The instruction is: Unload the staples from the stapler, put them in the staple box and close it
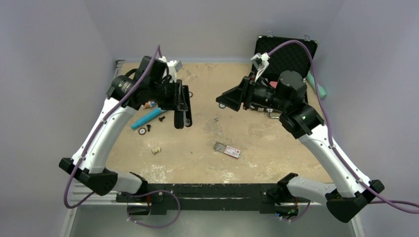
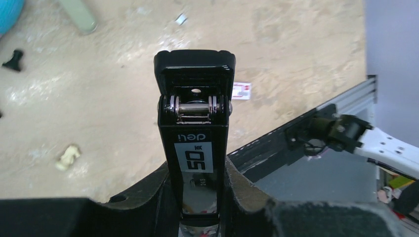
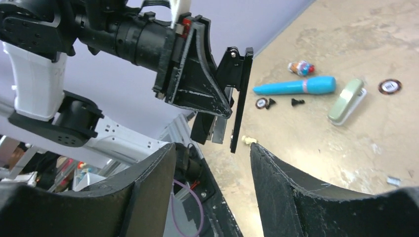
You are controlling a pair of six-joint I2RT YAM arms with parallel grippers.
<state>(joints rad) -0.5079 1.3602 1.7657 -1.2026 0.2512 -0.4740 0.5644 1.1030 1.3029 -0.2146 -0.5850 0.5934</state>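
The top camera sits high behind the arm bases and looks down toward the far wall, taking in the whole counter (image 1: pixel 276 148). The left wrist camera is close behind the stapler (image 2: pixel 196 123) and looks along it to the counter's near right edge and the right arm's base (image 2: pixel 341 131). The right wrist camera faces left across the counter from farther off. It shares the stapler and the blue pen (image 3: pixel 296 86) with the top view.

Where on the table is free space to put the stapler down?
Bare table lies between the stapler and the right gripper, and near the front, left of the small card. Crowded: around the blue pen, with screws beside.
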